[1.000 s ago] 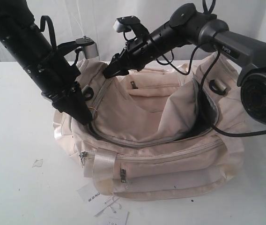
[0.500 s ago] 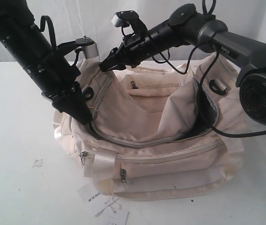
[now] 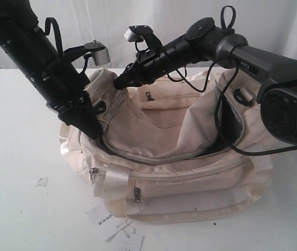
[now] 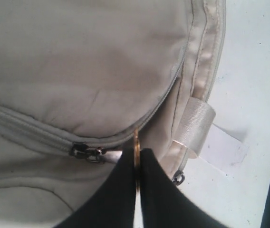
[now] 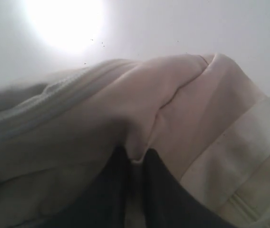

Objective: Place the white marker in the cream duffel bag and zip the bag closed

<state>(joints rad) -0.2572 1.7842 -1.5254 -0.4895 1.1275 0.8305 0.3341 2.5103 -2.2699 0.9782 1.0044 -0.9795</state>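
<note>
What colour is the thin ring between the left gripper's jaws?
The ring is gold-coloured, clearest in the left wrist view.

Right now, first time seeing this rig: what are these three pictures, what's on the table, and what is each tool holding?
This is a robot with two black arms, each ending in a two-fingered tool. The wide picture comes from a camera off the arms. The other two come from a camera on each wrist, looking along the fingers. On the white table sits a cream duffel bag with its main zip open and paper hang tags at its front. The left tool is shut on a thin brass-coloured ring at the bag's zip line. The right tool pinches a fold of the bag's fabric near its upper edge. The white marker is not visible in any picture.
</note>
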